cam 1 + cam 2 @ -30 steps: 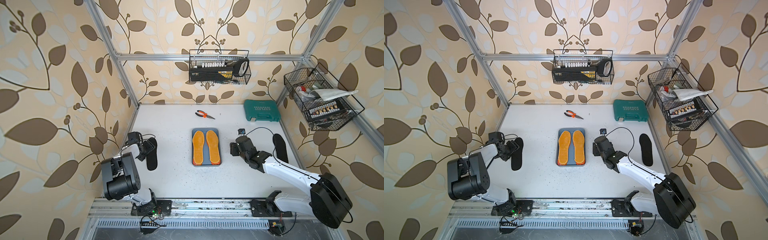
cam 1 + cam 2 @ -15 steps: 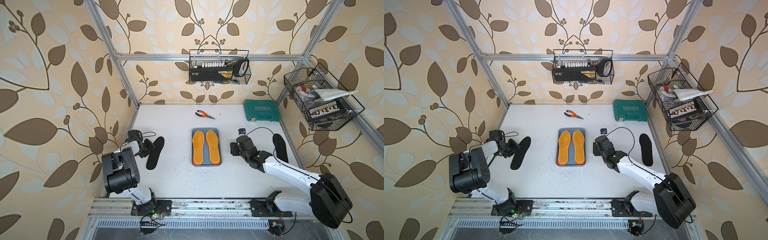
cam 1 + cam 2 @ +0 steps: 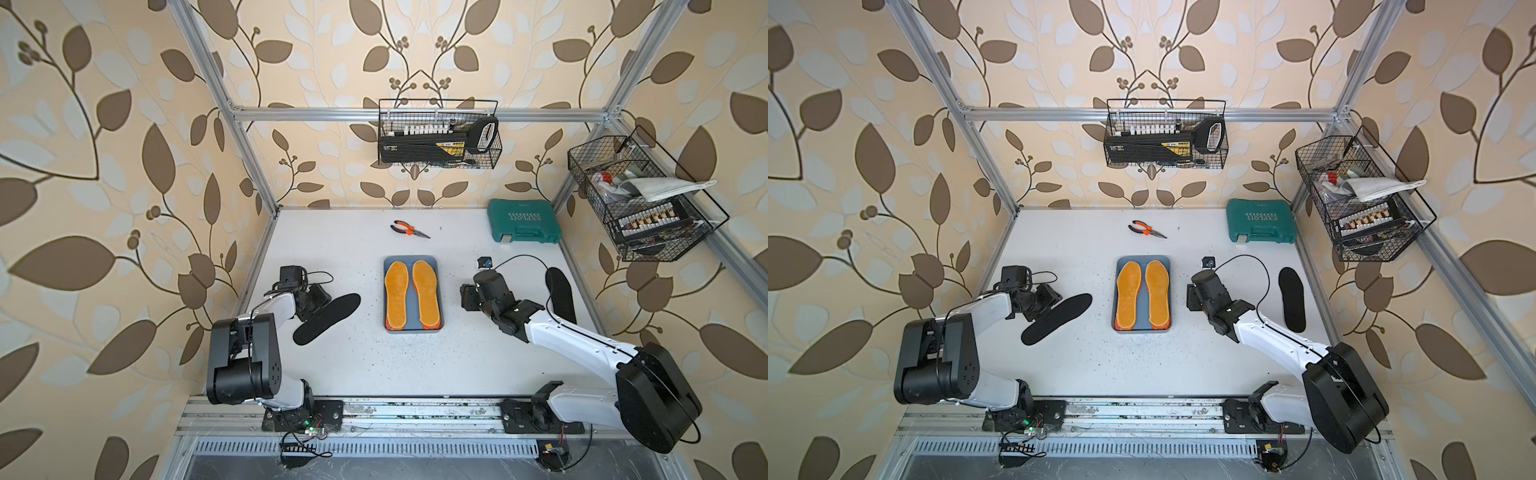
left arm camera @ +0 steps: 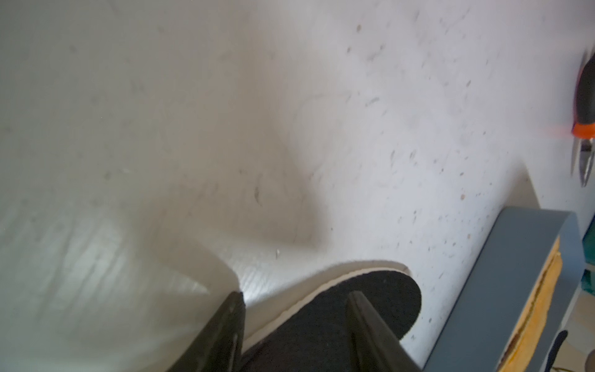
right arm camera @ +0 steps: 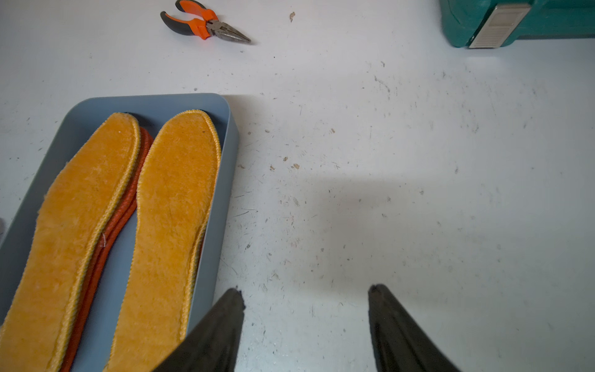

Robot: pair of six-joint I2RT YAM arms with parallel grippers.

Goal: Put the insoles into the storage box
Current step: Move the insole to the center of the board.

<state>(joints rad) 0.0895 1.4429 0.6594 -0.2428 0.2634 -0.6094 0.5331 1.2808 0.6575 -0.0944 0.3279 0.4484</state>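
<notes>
Storage box: the shallow blue-grey plastic tray (image 3: 409,259) sits mid-tabletop (image 3: 374,365). Two orange-yellow fleecy insoles (image 3: 395,297) lie side by side on top in it, with the red-orange stitched edges (image 5: 143,151) of others showing beneath.
Back basket: a black wire basket (image 3: 492,160) hangs on the rear wall and holds a black-and-yellow case (image 3: 419,147) and a row of white pieces.
Side basket: a second black wire basket (image 3: 582,166) hangs on the wall to my right, with a white cloth (image 3: 673,189) on top.
Green case: the green moulded tool case (image 3: 523,222) lies closed at the back.
Left insole: a flat black foot-shaped pad (image 3: 332,316) lies on the tabletop, left of the tray, near it but not touching.
My left claw (image 4: 294,302): the jaws are apart, one finger over the pad's black face and the other just off its pale edge. Whether they press on it I cannot tell.
Right insole: a second black pad (image 3: 561,295) lies flat near the right edge, beyond my right arm.
My right claw (image 5: 304,290): the jaws are wide apart with nothing between them. It is just beside the tray's right wall and well apart from that pad.
</notes>
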